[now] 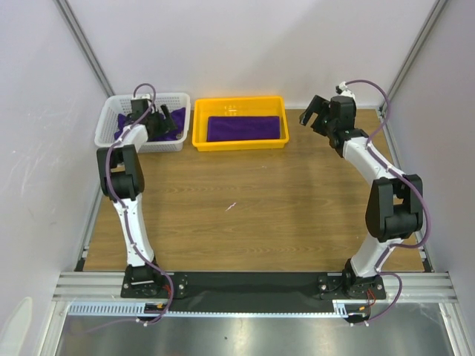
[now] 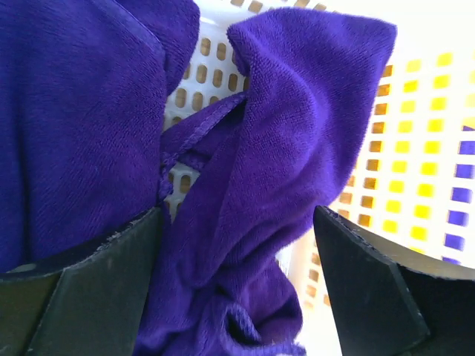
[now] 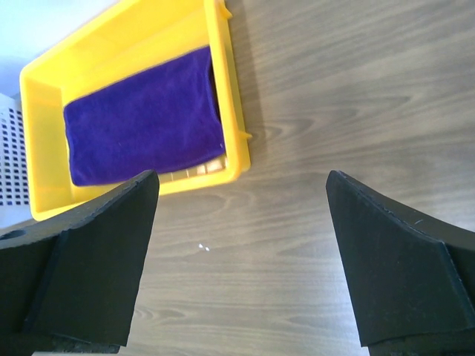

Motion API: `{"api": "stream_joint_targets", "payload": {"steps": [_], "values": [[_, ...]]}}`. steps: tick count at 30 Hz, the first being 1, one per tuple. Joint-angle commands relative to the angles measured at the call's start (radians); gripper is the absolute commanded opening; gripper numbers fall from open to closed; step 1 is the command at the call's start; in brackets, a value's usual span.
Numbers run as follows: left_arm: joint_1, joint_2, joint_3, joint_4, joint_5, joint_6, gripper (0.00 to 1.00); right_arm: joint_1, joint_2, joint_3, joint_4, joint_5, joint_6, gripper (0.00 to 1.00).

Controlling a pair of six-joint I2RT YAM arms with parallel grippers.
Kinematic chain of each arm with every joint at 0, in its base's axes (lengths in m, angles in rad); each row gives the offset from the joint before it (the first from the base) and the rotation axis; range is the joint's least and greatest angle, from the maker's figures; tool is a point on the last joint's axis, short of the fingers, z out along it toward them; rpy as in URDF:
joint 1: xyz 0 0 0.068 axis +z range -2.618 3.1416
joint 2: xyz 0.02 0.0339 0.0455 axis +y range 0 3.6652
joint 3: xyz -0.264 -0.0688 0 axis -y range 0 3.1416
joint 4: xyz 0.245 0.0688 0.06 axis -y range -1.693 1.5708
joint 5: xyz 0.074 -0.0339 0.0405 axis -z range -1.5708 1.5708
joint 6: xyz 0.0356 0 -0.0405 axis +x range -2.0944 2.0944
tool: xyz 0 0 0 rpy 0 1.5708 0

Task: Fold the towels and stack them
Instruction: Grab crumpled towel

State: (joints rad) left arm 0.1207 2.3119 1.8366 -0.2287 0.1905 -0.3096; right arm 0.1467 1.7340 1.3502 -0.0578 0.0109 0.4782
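A folded purple towel (image 1: pixel 246 127) lies flat in the yellow tray (image 1: pixel 239 143); it also shows in the right wrist view (image 3: pixel 141 122). Crumpled purple towels (image 1: pixel 177 124) fill the white basket (image 1: pixel 111 111). My left gripper (image 1: pixel 159 119) is down inside the basket, open, with a rumpled towel (image 2: pixel 274 170) between its fingers (image 2: pixel 96 289) but not pinched. My right gripper (image 1: pixel 318 113) is open and empty, hovering above the bare table to the right of the tray (image 3: pixel 230 96).
The wooden table (image 1: pixel 252 208) stretches in front of the basket and tray. White walls with metal posts stand on the left, right and back. The basket wall (image 2: pixel 415 148) is close on the right of my left fingers.
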Motion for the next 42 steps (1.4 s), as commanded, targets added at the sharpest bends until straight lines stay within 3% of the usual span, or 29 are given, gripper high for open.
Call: {"api": "stream_joint_targets", "payload": {"steps": [1,3,4,5,7,8,13,18,27,34,37,42], "values": [[-0.012,0.021,0.059,0.098,0.023,-0.020,0.88,-0.004,0.018,0.085,-0.016,0.004,0.000,1.00],[-0.012,0.037,0.070,0.115,0.024,-0.034,0.83,-0.002,0.021,0.093,-0.025,0.000,0.000,1.00],[-0.012,0.044,0.078,0.124,0.023,-0.040,0.75,-0.002,0.022,0.099,-0.031,-0.002,0.000,1.00],[-0.012,0.047,0.078,0.124,0.023,-0.045,0.75,-0.002,0.024,0.102,-0.031,-0.002,-0.001,1.00],[-0.012,0.049,0.076,0.149,0.024,-0.046,0.55,-0.004,0.035,0.112,-0.039,0.001,-0.003,1.00],[-0.012,0.055,0.078,0.161,0.018,-0.049,0.40,-0.004,0.038,0.127,-0.043,-0.002,-0.003,1.00],[-0.013,0.037,0.099,0.160,-0.022,-0.040,0.00,-0.002,0.053,0.148,-0.050,-0.002,0.013,1.00],[-0.012,-0.074,0.093,0.149,-0.019,0.009,0.00,-0.001,0.053,0.148,-0.048,0.000,0.039,1.00],[-0.030,-0.442,0.062,0.042,0.041,0.052,0.00,0.016,-0.052,0.112,-0.073,-0.025,0.042,1.00],[-0.072,-0.725,-0.072,-0.008,0.187,-0.034,0.00,0.016,-0.217,0.037,-0.177,-0.034,0.019,1.00],[-0.111,-0.834,-0.140,-0.041,0.207,-0.040,0.00,0.016,-0.277,-0.002,-0.207,-0.038,0.013,1.00],[-0.278,-1.017,-0.267,-0.089,0.230,-0.074,0.00,0.005,-0.375,-0.028,-0.284,-0.020,-0.016,1.00]]}}
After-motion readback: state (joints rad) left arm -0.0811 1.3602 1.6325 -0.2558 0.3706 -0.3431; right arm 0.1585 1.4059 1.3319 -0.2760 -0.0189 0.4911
